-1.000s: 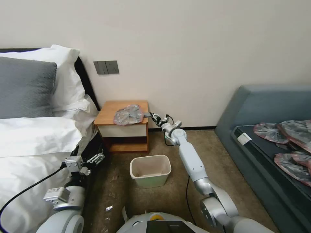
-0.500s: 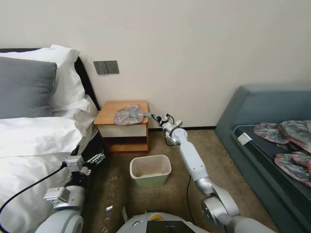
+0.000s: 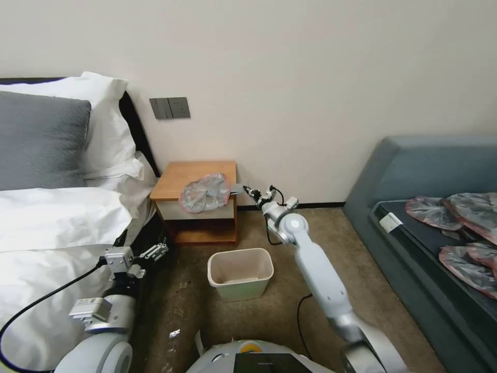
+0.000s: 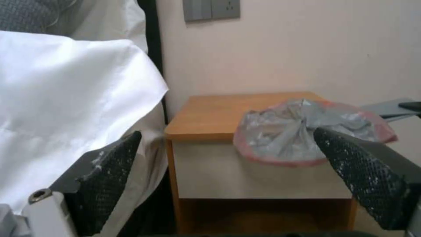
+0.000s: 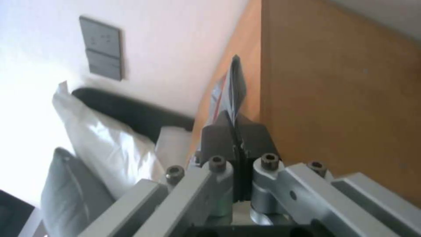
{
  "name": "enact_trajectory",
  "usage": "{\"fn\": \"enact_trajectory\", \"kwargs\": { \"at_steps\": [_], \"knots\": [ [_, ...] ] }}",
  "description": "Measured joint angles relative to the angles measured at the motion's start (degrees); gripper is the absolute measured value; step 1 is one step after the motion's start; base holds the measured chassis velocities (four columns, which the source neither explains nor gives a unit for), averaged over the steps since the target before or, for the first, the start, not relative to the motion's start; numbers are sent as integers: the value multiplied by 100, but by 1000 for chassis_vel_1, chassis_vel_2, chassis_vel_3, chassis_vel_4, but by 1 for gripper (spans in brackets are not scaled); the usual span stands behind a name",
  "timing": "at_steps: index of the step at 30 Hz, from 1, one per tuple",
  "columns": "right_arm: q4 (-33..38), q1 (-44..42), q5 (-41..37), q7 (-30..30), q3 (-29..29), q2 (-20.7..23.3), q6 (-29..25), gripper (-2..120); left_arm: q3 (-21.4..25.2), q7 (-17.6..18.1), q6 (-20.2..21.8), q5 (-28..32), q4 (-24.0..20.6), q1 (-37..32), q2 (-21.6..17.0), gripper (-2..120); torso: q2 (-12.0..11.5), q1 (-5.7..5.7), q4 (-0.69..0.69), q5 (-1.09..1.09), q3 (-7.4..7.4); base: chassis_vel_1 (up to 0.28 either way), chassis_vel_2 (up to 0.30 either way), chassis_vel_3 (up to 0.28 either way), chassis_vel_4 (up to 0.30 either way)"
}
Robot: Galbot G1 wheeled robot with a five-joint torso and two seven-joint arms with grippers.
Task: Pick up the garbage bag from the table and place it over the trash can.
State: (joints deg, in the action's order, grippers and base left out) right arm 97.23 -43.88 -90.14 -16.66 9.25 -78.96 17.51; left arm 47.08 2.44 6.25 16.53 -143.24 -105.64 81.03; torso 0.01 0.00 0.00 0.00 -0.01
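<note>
The right gripper (image 3: pixel 239 186) has its fingers pressed flat together, clamped on the edge of the garbage bag (image 3: pixel 205 192); in the right wrist view the two dark pads (image 5: pixel 236 130) meet with no gap, and a thin sliver of grey plastic with a pinkish-red border stands out past their tips. The pinch sits at the bag's 3 o'clock edge in the head view, off the right-hand side of the nightstand (image 3: pixel 178 178), which looks like a deliberate choice: gripping the rim from the side lets the arm draw the thin film off the wood rather than dig for it from above. The bag itself lies crumpled on the front right corner of the orange-brown top, with its lower edge drooping over the white drawer front, so it is partly off the surface but not yet lifted clear. The trash can (image 3: pixel 240 272) stands on the carpet at 5 o'clock from the nightstand, well apart from the bag, its cream inside bare and no liner on it. The left gripper (image 3: pixel 139 259) hangs low beside the bed, at 10 o'clock from the trash can, its black mesh-faced fingers (image 4: pixel 111 171) spread wide and holding nothing, seemingly kept ready for stretching the bag's mouth.
</note>
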Motion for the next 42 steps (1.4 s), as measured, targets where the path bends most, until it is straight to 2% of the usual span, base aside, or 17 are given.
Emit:
{"fn": "enact_trajectory", "kwargs": {
  "at_steps": [1,8,13,16,27,36,39,41,42],
  "knots": [
    [0,0,0,0,0,0,0,0,0,0,0,0,0,0,0,100,0,0,0,0,0,0,0,0,0],
    [1491,-1130,-95,-572,-190,336,-297,0,2,39,-22,96,0,9,-106,100,0,0,0,0,0,0,0,0,0],
    [1944,-1620,5,-629,-198,484,-299,0,-4,40,-51,97,0,4,-114,100,0,0,0,0,0,0,0,0,0],
    [2343,-2306,222,-625,-204,683,-252,0,-18,34,-62,94,0,1,-112,100,0,0,0,1,0,0,0,0,0],
    [2949,-3728,536,-478,-125,824,-5,0,-71,16,-114,-32,0,-25,-37,100,0,0,0,0,0,0,0,0,0],
    [2993,-4108,738,-387,12,772,70,0,-87,9,-191,-117,0,-82,34,100,0,0,1,0,0,0,0,0,0],
    [3015,-4130,754,-494,67,751,118,7,-91,9,-212,-132,0,-85,38,100,0,0,0,0,1,0,0,0,0],
    [3065,-4138,737,-610,122,743,141,17,-99,9,-226,-142,0,-85,41,100,0,-1,1,0,0,0,0,0,0],
    [3065,-4138,737,-610,122,743,141,17,-99,9,-226,-142,0,-85,41,100,0,-1,1,0,0,0,0,0,0]
  ]
}}
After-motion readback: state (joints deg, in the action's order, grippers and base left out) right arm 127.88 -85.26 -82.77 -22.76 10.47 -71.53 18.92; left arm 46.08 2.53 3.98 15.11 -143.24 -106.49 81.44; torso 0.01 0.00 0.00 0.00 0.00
